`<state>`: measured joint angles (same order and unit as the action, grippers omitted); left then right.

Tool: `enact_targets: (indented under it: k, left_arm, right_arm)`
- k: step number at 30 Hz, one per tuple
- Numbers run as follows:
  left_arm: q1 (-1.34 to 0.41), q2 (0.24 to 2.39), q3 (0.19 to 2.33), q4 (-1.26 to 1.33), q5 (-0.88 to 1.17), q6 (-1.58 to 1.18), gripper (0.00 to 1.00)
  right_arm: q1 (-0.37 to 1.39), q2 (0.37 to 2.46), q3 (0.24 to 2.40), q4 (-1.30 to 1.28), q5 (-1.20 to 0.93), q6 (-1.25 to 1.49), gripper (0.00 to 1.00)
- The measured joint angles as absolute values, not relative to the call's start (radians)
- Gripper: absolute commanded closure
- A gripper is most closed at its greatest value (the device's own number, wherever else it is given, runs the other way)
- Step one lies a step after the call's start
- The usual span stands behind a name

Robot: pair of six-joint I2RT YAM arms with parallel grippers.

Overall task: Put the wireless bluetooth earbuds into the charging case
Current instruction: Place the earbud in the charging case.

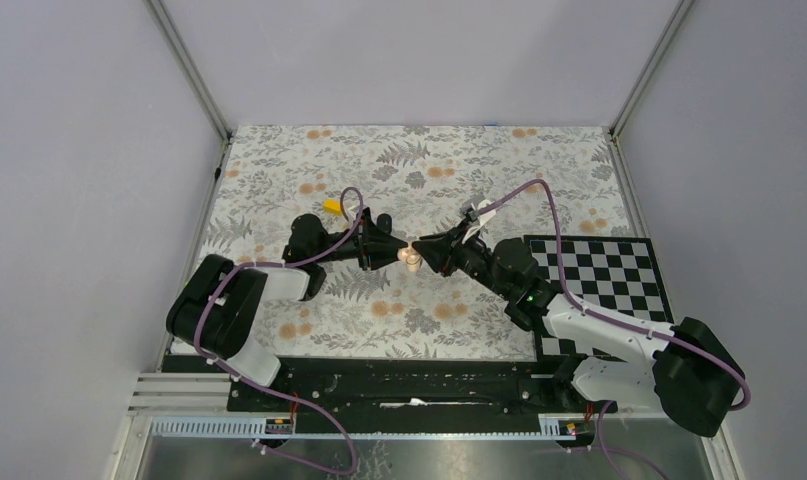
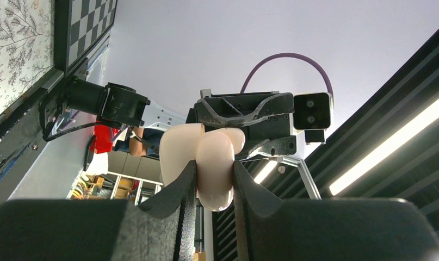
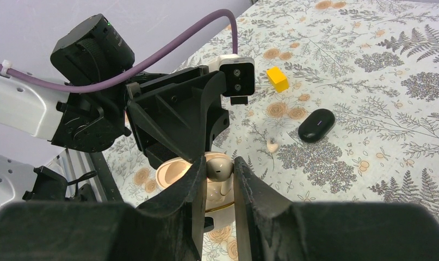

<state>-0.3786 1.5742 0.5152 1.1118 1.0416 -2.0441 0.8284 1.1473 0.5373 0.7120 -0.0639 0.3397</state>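
Fingers of the right gripper [image 3: 219,169] sit closest, pinched on one cream earbud [image 3: 221,162] whose stem points down into the open charging case [image 3: 169,173] directly beneath. It looks partly entered rather than seated, so I judge the first insertion to be under way, not finished. From the opposite side the left gripper [image 2: 214,176] clamps the case's peach shell and holds it up above the floral table [image 3: 380,163]. Whether another bud already lies inside is hidden by the fingers. Farther out on the table, a small cream piece [image 3: 272,145] may be the second earbud, though it is too small to be sure; if so, it has yet to be picked up and inserted. Beyond it lie a black pebble-shaped object [image 3: 316,125] and a yellow block [image 3: 277,79]. No brand, label or writing is legible anywhere.
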Motion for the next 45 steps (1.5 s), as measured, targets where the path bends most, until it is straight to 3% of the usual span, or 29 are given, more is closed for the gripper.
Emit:
enact_targets:
  k: [45]
  left_arm:
    - [-0.384,1.57,0.55,0.941,1.05,-1.827,1.0]
  right_arm:
    - [0.836,1.149,0.532,0.625,-0.013,0.382,0.78]
